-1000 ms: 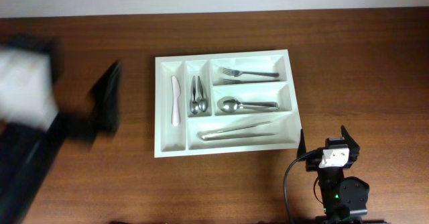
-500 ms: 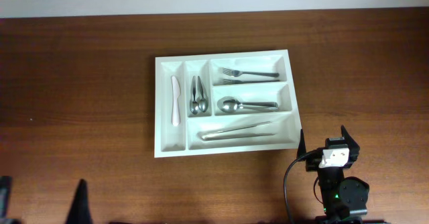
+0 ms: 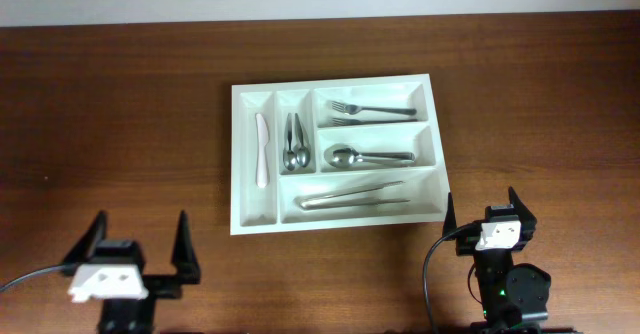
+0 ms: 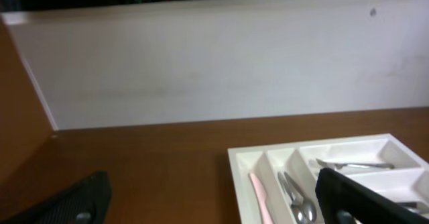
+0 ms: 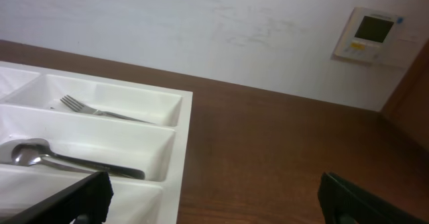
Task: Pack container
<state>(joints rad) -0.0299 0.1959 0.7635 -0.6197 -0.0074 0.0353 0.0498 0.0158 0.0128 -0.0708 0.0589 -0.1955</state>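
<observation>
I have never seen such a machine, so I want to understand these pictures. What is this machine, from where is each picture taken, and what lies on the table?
These are two robot arms at a wooden table. One picture looks down from above; the other two come from a camera on each wrist, so the dark shapes at their bottom edges are the left fingers and the right fingers. Both pairs are open and hold nothing. On the table lies a white container holding a pale pink knife, small spoons, forks, a larger spoon and tongs.
</observation>
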